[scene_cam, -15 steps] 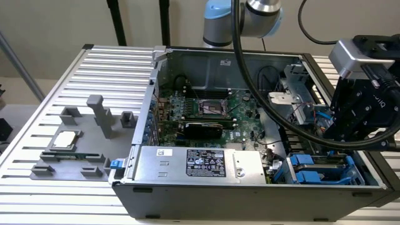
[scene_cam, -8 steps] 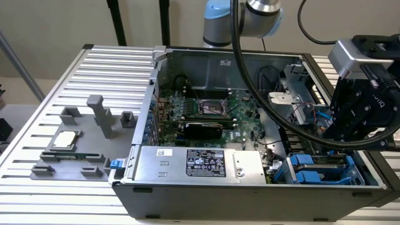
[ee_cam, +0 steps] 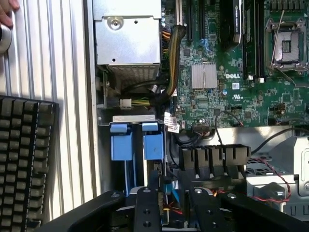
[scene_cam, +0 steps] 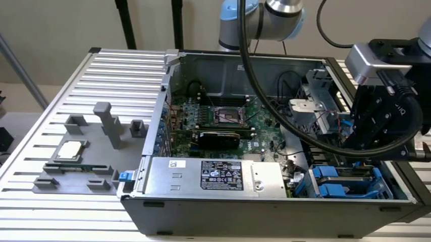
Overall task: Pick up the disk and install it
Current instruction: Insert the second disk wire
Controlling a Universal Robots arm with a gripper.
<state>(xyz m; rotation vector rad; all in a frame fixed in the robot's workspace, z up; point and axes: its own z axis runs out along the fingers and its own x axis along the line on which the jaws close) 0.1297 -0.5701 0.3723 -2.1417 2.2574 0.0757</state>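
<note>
- Exterior view: the open computer case (scene_cam: pixel 269 151) lies on a slatted metal table (scene_cam: pixel 81 101).
- The gripper (scene_cam: pixel 377 151), black and boxy, hangs over the case's corner at the exterior view's right, above the drive bays; a thick black cable (scene_cam: pixel 283 116) loops across the case to it.
- Blue drive carriers (scene_cam: pixel 336 182) sit in the bay at the near corner, just below the gripper. Whether one of them is the disk, I cannot tell.
- The motherboard (scene_cam: pixel 222 121) fills the middle of the case; the silver box (scene_cam: pixel 215 176) with a black label lies along the near wall.
- On the table at the exterior view's left stands a grey fixture (scene_cam: pixel 88 146) holding a small square chip (scene_cam: pixel 70 150).
- Wrist view: the gripper (ee_cam: pixel 176 212) shows two black fingers (ee_cam: pixel 147 208), apart, with a gap between them and nothing visibly clamped.
- Just beyond the fingers stand two blue tabs (ee_cam: pixel 137 141) of the carriers, side by side in the bay beside the silver box (ee_cam: pixel 128 41).
- The Dell motherboard (ee_cam: pixel 231 72) lies next to it.
- A keyboard (ee_cam: pixel 24 159) rests on the table, and a fingertip (ee_cam: pixel 7 12) of a person shows at the corner.
</note>
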